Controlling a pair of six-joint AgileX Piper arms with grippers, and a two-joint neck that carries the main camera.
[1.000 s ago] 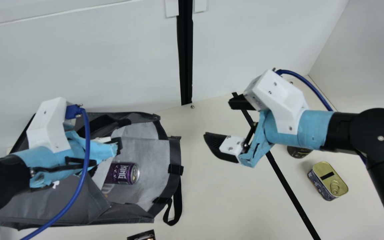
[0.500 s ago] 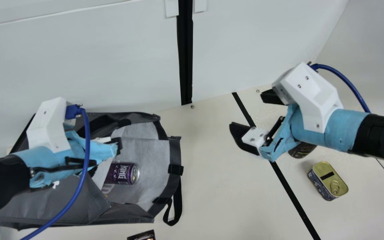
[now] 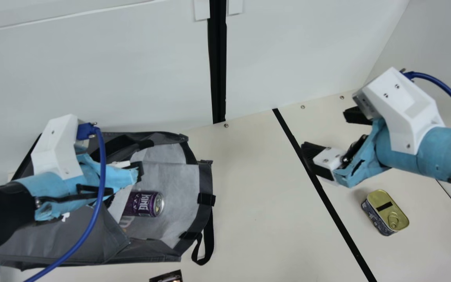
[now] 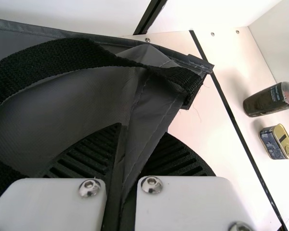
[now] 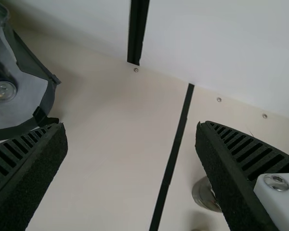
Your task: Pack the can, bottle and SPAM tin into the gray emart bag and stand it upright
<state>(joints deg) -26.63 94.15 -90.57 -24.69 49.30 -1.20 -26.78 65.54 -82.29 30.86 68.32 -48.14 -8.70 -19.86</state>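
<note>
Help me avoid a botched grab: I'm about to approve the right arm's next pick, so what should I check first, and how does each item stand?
1. Can inside the bag: ok; the can lies on its side in the gray bag.
2. Bag steadied: ok; the left gripper is closed on its fabric.
3. Right gripper open and empty: ok.
4. Bottle standing on the table: ok.
5. Right gripper lined up with the bottle: not ok; the right wrist view shows the bottle off to one side, partly behind a finger.
6. Grip on the SPAM tin secure enough to lift: not ok; it sits untouched on the table.
</note>
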